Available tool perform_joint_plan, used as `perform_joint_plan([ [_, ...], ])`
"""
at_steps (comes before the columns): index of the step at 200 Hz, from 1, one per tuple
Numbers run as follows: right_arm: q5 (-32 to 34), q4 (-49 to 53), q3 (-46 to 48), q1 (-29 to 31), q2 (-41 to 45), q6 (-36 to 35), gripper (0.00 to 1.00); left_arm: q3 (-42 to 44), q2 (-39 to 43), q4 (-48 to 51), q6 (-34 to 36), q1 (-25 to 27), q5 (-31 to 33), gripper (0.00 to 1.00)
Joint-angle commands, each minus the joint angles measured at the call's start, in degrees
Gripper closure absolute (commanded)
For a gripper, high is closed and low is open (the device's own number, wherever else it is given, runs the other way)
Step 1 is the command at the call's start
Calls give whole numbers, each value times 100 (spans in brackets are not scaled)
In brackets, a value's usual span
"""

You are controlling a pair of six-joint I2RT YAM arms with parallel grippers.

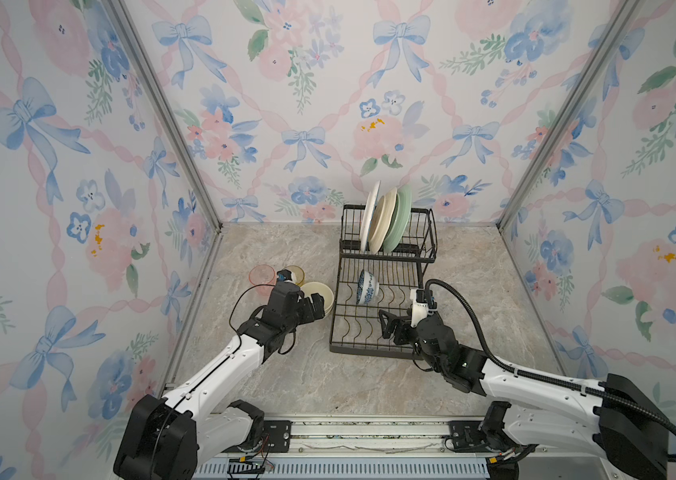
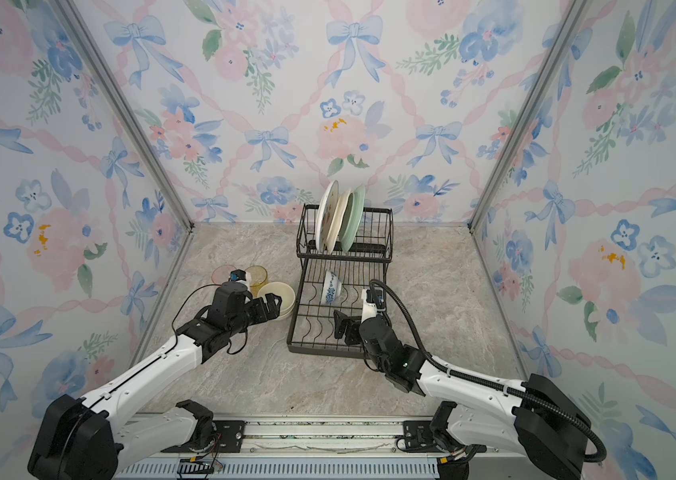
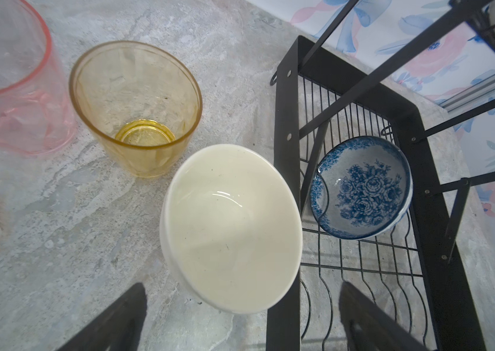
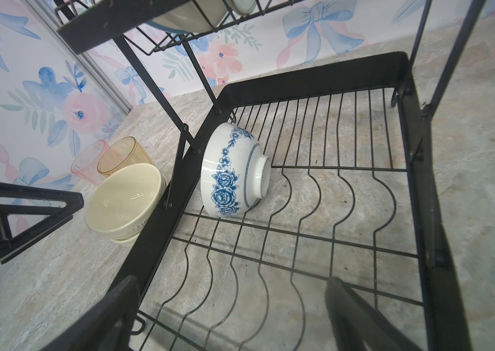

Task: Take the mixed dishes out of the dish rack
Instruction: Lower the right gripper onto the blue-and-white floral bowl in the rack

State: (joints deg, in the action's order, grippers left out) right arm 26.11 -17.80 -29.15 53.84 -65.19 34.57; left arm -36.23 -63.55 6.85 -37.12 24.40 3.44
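Note:
The black wire dish rack (image 1: 369, 354) (image 2: 328, 354) holds a white plate (image 1: 369, 216), a cream plate (image 1: 384, 222) and a pale green plate (image 1: 401, 216) upright in its raised tier. A blue-and-white bowl (image 1: 367, 286) (image 4: 231, 173) (image 3: 361, 188) lies on its side in the lower tray. Stacked cream bowls (image 1: 323, 293) (image 3: 231, 225) (image 4: 124, 197) stand on the table beside the rack's left edge. My left gripper (image 1: 314, 309) (image 3: 241, 304) hangs open just above them, holding nothing. My right gripper (image 1: 385, 326) (image 4: 231, 291) is open over the tray's curved dividers, short of the patterned bowl.
A pink tumbler (image 1: 261, 276) (image 3: 12, 91) and a yellow tumbler (image 1: 296, 271) (image 3: 136, 109) stand upright on the marble tabletop behind the cream bowls. Floral walls close in the back and both sides. Bare marble lies in front of the rack and to its right.

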Motion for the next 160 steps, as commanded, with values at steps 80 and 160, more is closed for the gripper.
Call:
perform_joint_plan([
  [80,236,-204,-996,67,-1157,-81,3,678,608,-647,-194,192,-420,2],
  [160,-4,-915,-1280,-203,-2217,-170,3,696,550,-729,-96,205,-245,2],
])
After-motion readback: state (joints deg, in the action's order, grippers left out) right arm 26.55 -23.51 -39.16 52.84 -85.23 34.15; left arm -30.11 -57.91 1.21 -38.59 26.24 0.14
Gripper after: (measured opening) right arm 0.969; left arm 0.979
